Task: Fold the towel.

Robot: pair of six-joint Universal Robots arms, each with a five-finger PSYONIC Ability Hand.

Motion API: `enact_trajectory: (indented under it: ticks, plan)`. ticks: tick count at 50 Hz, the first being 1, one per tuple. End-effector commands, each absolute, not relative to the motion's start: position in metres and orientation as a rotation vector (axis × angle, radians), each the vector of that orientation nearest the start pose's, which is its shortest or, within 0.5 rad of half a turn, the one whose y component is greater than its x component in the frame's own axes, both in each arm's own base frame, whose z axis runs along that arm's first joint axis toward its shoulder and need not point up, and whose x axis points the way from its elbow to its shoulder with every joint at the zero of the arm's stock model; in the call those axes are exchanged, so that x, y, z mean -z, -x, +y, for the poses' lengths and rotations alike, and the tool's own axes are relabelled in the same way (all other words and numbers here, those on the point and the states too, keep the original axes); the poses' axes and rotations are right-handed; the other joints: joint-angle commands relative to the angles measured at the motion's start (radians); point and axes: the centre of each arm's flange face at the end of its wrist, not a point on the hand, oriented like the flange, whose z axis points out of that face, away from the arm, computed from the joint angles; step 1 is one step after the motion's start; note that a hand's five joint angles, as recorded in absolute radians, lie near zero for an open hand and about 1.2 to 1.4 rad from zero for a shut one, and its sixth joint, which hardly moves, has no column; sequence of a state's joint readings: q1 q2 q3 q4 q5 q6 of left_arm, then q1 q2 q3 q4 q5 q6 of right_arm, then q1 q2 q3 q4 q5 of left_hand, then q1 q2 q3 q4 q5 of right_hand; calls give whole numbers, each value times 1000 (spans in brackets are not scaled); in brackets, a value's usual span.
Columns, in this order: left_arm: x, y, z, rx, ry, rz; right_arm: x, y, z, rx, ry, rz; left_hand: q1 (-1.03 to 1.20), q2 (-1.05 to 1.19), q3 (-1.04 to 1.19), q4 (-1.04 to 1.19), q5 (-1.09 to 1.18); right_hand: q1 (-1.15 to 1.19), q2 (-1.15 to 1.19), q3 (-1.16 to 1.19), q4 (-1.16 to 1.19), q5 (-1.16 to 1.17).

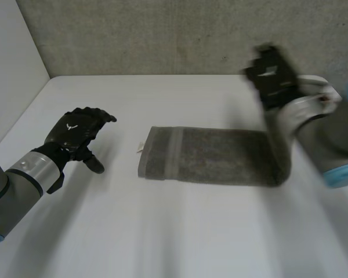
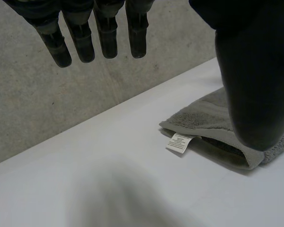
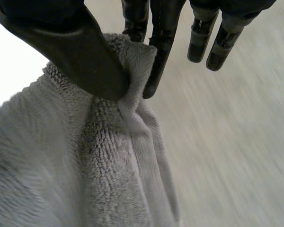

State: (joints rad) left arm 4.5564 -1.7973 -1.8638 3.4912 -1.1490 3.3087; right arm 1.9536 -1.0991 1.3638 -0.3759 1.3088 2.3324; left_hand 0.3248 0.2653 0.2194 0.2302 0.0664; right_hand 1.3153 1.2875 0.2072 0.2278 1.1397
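A grey towel [image 1: 209,157], folded into a long strip, lies across the middle of the white table [image 1: 162,231]. Its right end rises off the table, pinched in my right hand [image 1: 271,74], which is raised near the back wall. In the right wrist view my thumb [image 3: 80,56] presses the towel's edge [image 3: 128,85] against a finger. My left hand [image 1: 75,136] hovers left of the towel with relaxed, straight fingers, apart from it. From the left wrist view, the towel's left end [image 2: 208,127] and its white label [image 2: 180,142] lie beyond my thumb [image 2: 253,80].
A grey concrete wall [image 1: 162,35] runs along the table's far edge. A white side wall [image 1: 8,63] stands at the left. Bare table lies in front of the towel and around my left hand.
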Motion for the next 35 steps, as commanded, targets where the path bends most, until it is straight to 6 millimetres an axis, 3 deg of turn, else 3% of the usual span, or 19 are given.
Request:
enact_trajectory:
  ticks: [1, 3, 10, 11, 12, 13, 15, 20, 22, 28, 30, 31, 33, 35]
  plan:
    - [-186, 214, -278, 2212, -884, 2504, -198, -390, -267, 2318, 1608, 1338, -120, -61, -45, -56, -36, 81, 109, -33, -53, 82]
    - [-185, 214, -278, 2210, -884, 2506, -174, -415, -247, 2239, 1650, 1283, -120, -61, -45, -56, -36, 81, 109, -33, -53, 82]
    - [-183, 215, -276, 2203, -892, 2513, -135, -435, -231, 2141, 1704, 1272, -120, -61, -45, -56, -36, 12, 40, -33, -53, 13]
    - [-183, 215, -276, 2203, -892, 2513, -132, -434, -230, 2133, 1708, 1285, -120, -61, -45, -56, -36, -791, -763, -33, -53, -790]
    - [-183, 216, -275, 2205, -895, 2515, -132, -434, -230, 2133, 1708, 1285, -120, -61, -45, -56, -36, -799, -771, -33, -53, -798]
    - [-183, 217, -275, 2205, -899, 2513, -132, -433, -230, 2137, 1708, 1302, -120, -61, -45, -56, -36, -1141, -1113, -33, -53, -1140]
    - [-183, 217, -274, 2204, -901, 2517, -134, -431, -231, 2151, 1700, 1331, -120, -61, -45, -56, -36, -1141, -1113, -33, -53, -1140]
    - [-183, 220, -274, 2210, -915, 2515, -164, -409, -238, 2250, 1627, 1444, -120, -61, -45, -56, -36, -1141, -1113, -33, -53, -1140]
    - [-185, 223, -274, 2220, -927, 2510, -181, -383, -247, 2283, 1562, 1541, -120, -61, -45, -56, -36, -1141, -1113, -33, -53, -1140]
    - [-194, 243, -270, 2292, -1003, 2481, -210, -348, -247, 2274, 1366, 1651, -120, -61, -45, -56, -36, -1141, -1113, -33, -53, -1140]
    - [-193, 257, -269, 2312, -1037, 2508, -223, -318, -253, 2263, 1202, 1746, -120, -61, -45, -56, -36, -1141, -1113, -33, -53, -1140]
    - [-193, 257, -269, 2312, -1038, 2508, -223, -318, -253, 2263, 1201, 1746, -120, -61, -45, -56, -36, -1141, -1113, -33, -53, -1140]
    - [-193, 265, -267, 2324, -1053, 2530, -222, -293, -255, 2217, 1112, 1845, -120, -61, -45, -56, -36, -1141, -1113, -33, -53, -1140]
    - [-194, 283, -262, 2357, -1086, 2573, -215, -284, -255, 2175, 1094, 1912, -120, -61, -45, -56, -36, -1141, -1113, -33, -53, -1140]
